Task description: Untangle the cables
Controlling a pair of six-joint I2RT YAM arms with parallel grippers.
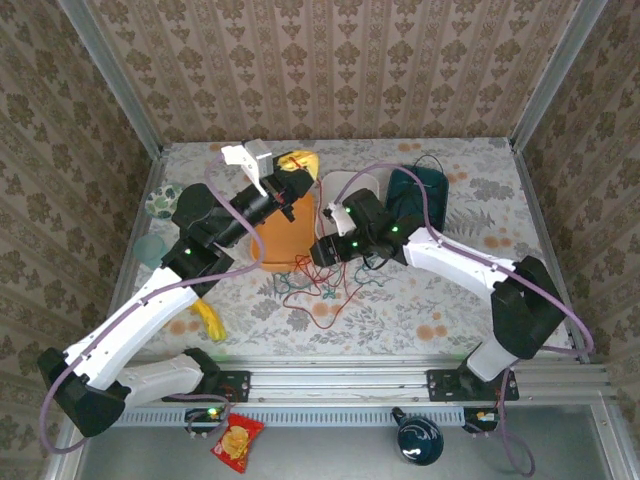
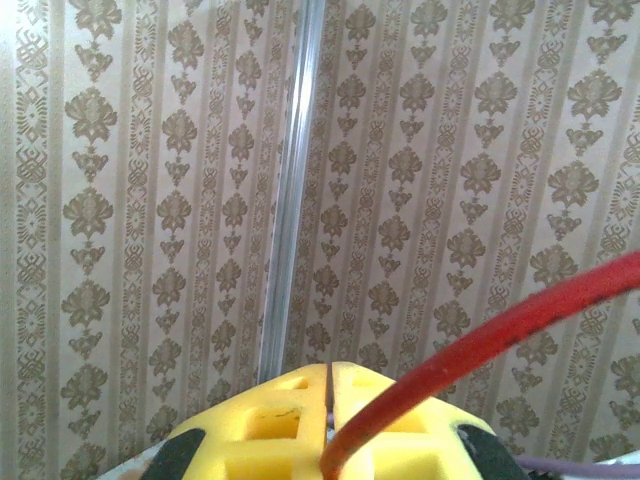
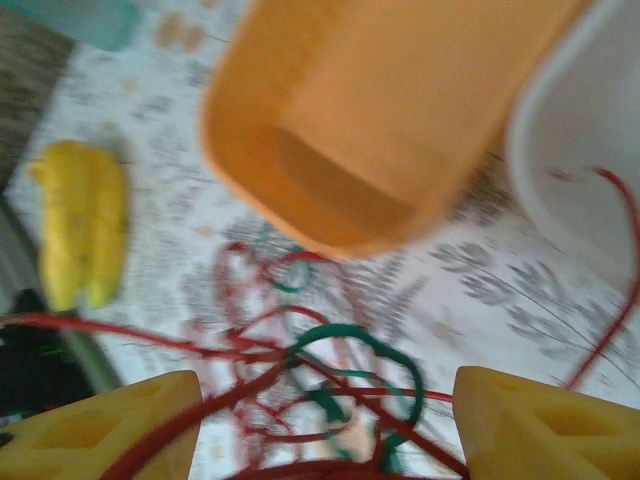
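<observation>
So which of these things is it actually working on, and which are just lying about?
Part of the job: red cable, pinched in the shut left tool; green cable, in the tangle below the open right tool.
Just lying about: orange bin, white tub, yellow banana, teal cup, snack packet.

Red cable (image 2: 480, 350) is showing a smooth, slightly glossy plastic jacket; green cable (image 3: 400, 350) is looking similar, though blurred. Left gripper (image 2: 328, 385) and right gripper (image 3: 325, 400) are both wearing matt yellow plastic fingers with moulded pockets. Orange bin (image 3: 400, 90) is reading as smooth satin plastic. White bowl (image 3: 575, 150) is looking smooth, material unclear. Table cover (image 1: 450, 300) is looking matt, a printed floral sheet. Front rail (image 1: 340, 380) is showing bare brushed metal. Walls (image 2: 480, 150) are wearing matt patterned paper. Snack packet (image 1: 238, 442) is glinting — glossy foil.
</observation>
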